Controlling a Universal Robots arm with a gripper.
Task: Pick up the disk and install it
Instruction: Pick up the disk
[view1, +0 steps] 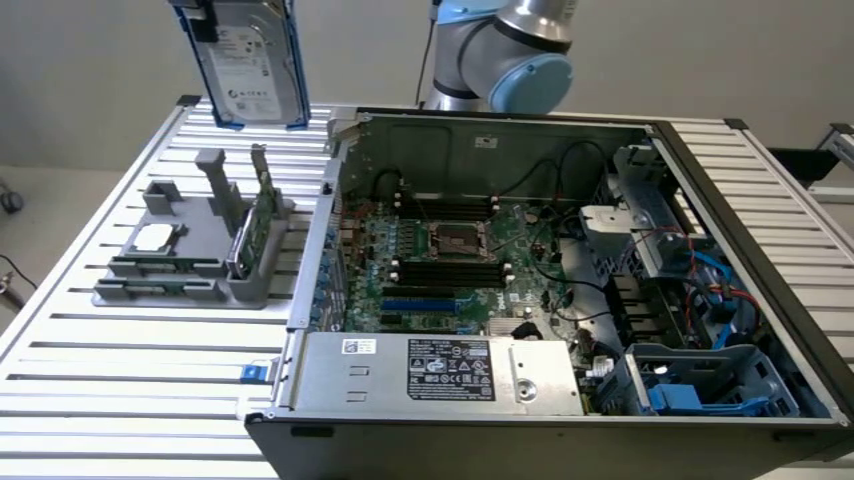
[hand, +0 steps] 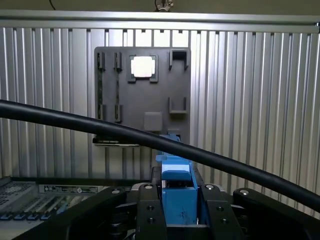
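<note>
Disk (view1: 251, 72) in hand (hand: 178, 207), top cropped

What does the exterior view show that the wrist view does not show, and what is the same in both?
The exterior view adds the motherboard inside the open computer case, the robot arm, and the white label of the disk, which is held upright, raised over the table. The wrist view adds the hand shut on the disk's blue carrier, and a black cable crossing in front. Shared: the disk, and the grey parts holder with the silver chip on the slatted table.
</note>
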